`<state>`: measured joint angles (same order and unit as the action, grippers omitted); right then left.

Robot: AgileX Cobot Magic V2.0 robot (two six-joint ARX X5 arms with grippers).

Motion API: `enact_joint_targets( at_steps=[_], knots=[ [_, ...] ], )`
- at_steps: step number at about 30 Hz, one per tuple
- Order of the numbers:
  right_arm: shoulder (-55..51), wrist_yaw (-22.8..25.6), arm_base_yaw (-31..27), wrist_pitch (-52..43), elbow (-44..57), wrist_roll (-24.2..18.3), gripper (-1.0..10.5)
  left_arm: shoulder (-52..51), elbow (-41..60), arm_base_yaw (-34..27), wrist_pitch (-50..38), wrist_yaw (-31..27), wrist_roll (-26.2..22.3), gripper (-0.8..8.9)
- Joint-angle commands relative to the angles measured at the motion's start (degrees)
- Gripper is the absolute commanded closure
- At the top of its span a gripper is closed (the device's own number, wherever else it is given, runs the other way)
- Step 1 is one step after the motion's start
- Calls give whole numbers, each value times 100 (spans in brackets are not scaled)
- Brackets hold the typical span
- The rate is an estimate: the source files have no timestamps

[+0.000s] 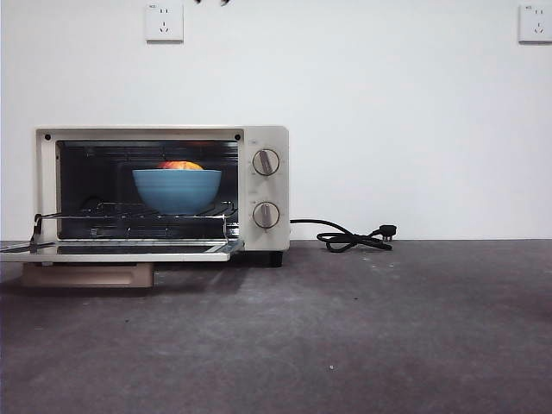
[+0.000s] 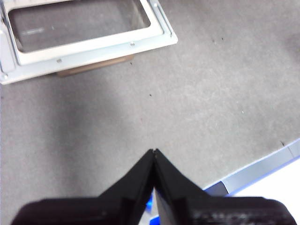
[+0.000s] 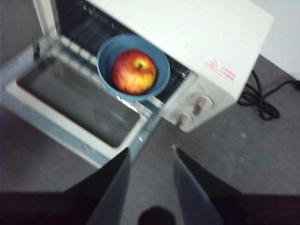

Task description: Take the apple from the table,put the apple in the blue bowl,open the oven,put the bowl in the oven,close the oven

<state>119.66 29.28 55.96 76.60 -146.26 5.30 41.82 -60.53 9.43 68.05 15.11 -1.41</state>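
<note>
The cream-white oven (image 1: 259, 138) stands at the left of the table (image 1: 345, 328) with its glass door (image 1: 112, 250) folded down flat. The blue bowl (image 1: 177, 190) sits on the wire rack inside, and the red and yellow apple (image 1: 181, 165) shows just above its rim. In the right wrist view the apple (image 3: 134, 71) lies in the bowl (image 3: 161, 65), and my right gripper (image 3: 150, 150) hangs open above the table, in front of the oven (image 3: 187, 28). My left gripper (image 2: 154, 151) is shut on nothing, above bare table near the lowered door (image 2: 89, 42).
A black cord with its plug (image 1: 358, 237) lies on the table to the right of the oven. The tan handle (image 1: 86, 274) hangs under the open door. Two wall sockets (image 1: 164, 21) are on the back wall. A table edge (image 2: 262, 168) shows near my left gripper.
</note>
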Motion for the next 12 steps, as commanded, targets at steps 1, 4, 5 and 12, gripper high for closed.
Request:
enact_joint_targets(
  at_steps=[1, 4, 5, 12],
  knots=[
    [-278, 37, 116, 219, 20, -208, 790, -2, 17, -57, -92, -22, -72, 818],
    [-623, -2, 146, 223, 28, -328, 790, 28, 17, -205, -214, -42, -74, 819],
    [-750, -37, 149, 223, 28, -358, 790, 44, 17, -275, -251, -42, -90, 819],
    [-1609, -284, 190, 243, 186, -450, 790, 323, 17, -990, -435, -31, -367, 819]
  ],
)
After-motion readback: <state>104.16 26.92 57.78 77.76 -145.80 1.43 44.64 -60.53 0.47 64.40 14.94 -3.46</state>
